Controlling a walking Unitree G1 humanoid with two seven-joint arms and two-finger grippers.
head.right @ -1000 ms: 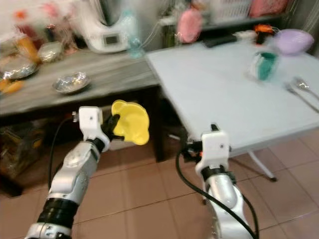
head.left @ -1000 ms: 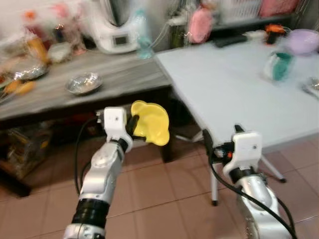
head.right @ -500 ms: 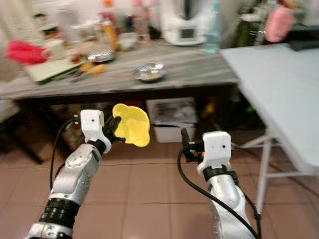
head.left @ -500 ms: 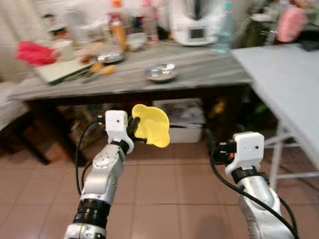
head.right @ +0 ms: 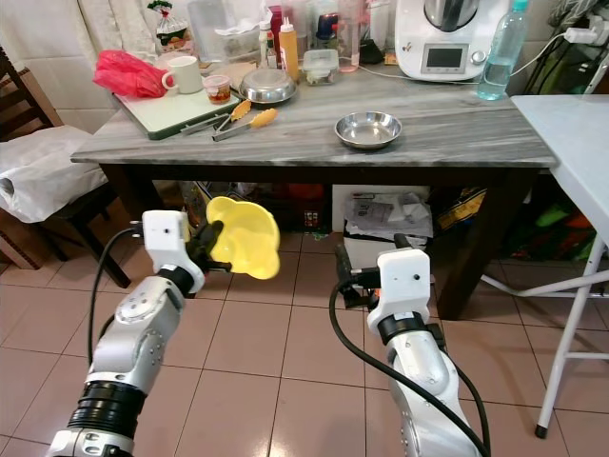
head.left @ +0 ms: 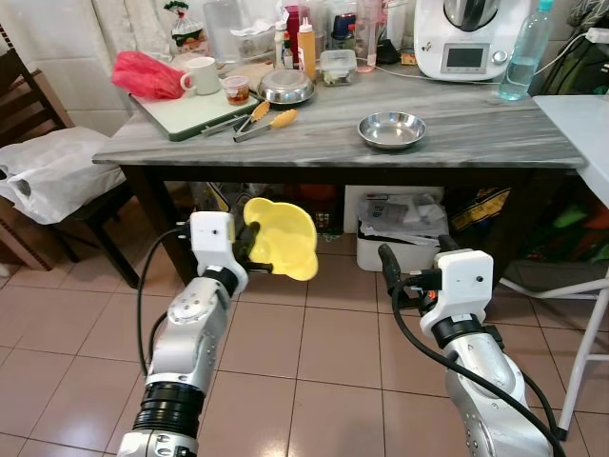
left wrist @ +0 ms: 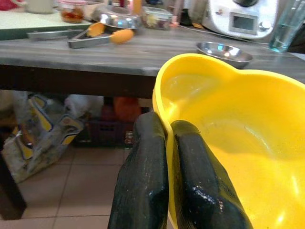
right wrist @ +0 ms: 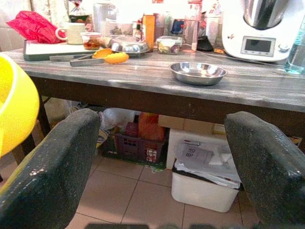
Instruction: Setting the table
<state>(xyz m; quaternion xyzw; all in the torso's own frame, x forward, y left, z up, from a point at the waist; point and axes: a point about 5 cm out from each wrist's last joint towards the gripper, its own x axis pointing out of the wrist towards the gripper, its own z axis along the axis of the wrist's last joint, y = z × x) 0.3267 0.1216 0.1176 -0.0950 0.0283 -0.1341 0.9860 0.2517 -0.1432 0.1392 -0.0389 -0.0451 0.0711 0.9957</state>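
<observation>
A yellow plastic bowl (head.left: 283, 238) hangs in the air in front of the grey counter, tilted on its side. My left gripper (head.left: 249, 242) is shut on its rim; in the left wrist view both black fingers (left wrist: 157, 176) pinch the yellow bowl (left wrist: 228, 143) at its edge. My right gripper (head.left: 388, 271) is held at the same height to the right, open, with nothing between its fingers (right wrist: 52, 167). A small steel bowl (head.left: 392, 129) sits on the counter (head.left: 324, 143) ahead.
The counter carries a green board with a white mug (head.left: 200, 74), tongs (head.left: 262, 122), a steel lidded dish (head.left: 286, 88), bottles and a white kitchen machine (head.left: 464, 38). A dark chair with a white bag (head.left: 52, 171) stands left. The white table's corner (head.left: 582, 114) is right. Boxes (head.left: 404, 228) sit underneath.
The camera has swung left: the white table has slid out to the right edge and the counter now faces me. Both arms keep their pose; the yellow bowl stays held.
</observation>
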